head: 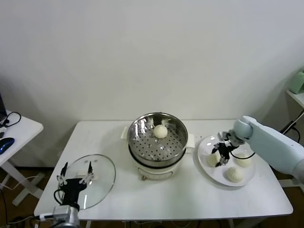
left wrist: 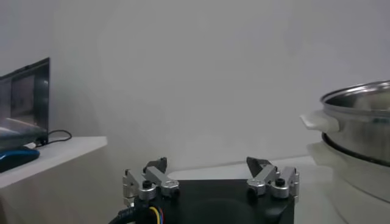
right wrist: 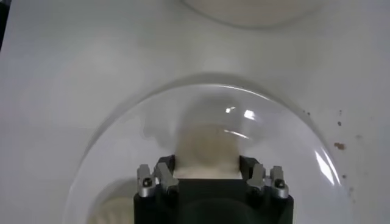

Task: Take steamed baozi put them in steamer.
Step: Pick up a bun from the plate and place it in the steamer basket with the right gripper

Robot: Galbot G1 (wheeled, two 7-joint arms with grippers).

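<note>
Lab-like room — bare white wall (head: pixel 152 52), folding table (head: pixel 156 194), side desk (head: pixel 19 130).

Right gripper (right wrist: pixel 207 173) closed on a steamed baozi (right wrist: pixel 206 149) sitting on the white plate (right wrist: pixel 286 128), another bun (right wrist: pixel 113 210) partly visible beside it, table (right wrist: pixel 79 73) beyond.

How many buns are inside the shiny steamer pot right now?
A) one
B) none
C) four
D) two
A: a single steamed baozi sits on the holed floor of the steamer, while the other three are over on the white plate, where the right gripper has its jaws closed on one of them.
</note>
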